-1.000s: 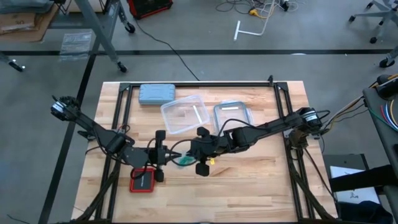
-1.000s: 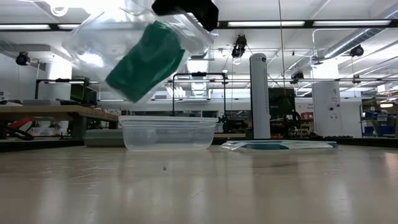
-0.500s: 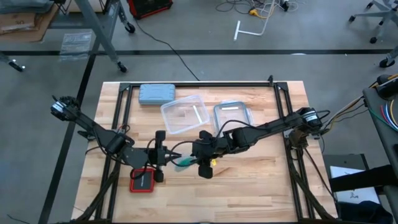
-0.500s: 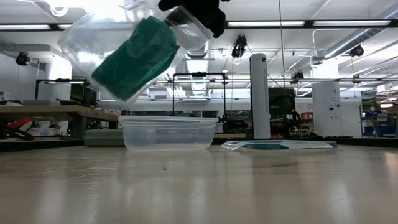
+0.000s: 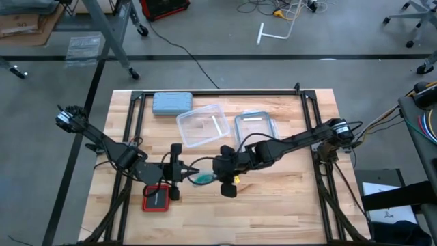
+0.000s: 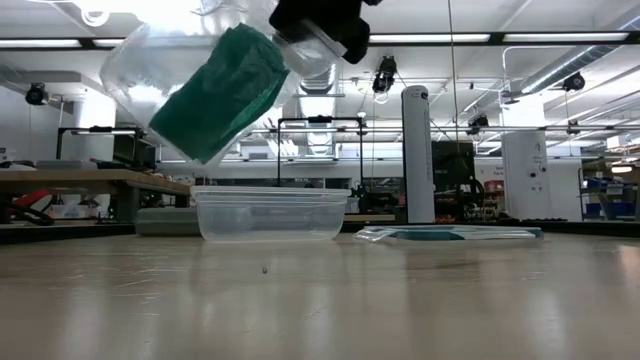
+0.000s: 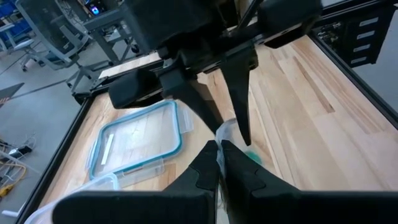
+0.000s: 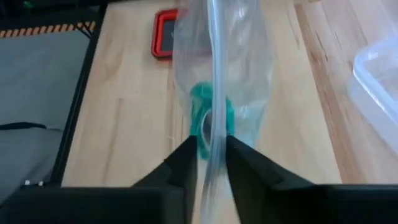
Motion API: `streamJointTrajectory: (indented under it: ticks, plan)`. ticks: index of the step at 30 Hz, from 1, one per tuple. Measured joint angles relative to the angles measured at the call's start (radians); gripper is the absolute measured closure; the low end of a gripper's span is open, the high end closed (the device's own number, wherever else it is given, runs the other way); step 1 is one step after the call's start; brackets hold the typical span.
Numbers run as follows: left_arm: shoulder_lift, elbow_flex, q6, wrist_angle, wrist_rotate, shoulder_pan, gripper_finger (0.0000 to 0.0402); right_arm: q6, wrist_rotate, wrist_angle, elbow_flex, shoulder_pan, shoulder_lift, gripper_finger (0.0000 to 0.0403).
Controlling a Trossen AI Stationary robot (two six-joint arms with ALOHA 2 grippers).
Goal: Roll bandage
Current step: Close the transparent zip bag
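place: probably a robotics lab | cues: workbenches (image 6: 75, 182); ceiling strip lights (image 6: 440, 38); floor cables (image 5: 273, 8)

Bandage (image 6: 215, 95) blurred inside clear bag (image 6: 140, 70), perhaps loosely rolled.

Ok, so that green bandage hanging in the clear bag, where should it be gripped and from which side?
Probably across the bandage's flat thickness, through the bag, coming from below. It hangs as a tilted wad well above the table, and its underside is free. Only the left gripper has its jaws pinched on the film higher up.
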Motion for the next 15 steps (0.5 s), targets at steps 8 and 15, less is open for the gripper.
streamJointTrajectory:
  ticks: [8,15]
  plan:
    - [0.000,0.000,0.000,0.000,0.000,0.000,0.0401,0.034,-0.017,-0.115,-0.001,0.003,0.001,0.0226]
    - [0.000,0.000,0.000,-0.001,0.000,0.000,0.0401,0.022,-0.043,-0.135,-0.005,0.005,0.003,0.0285]
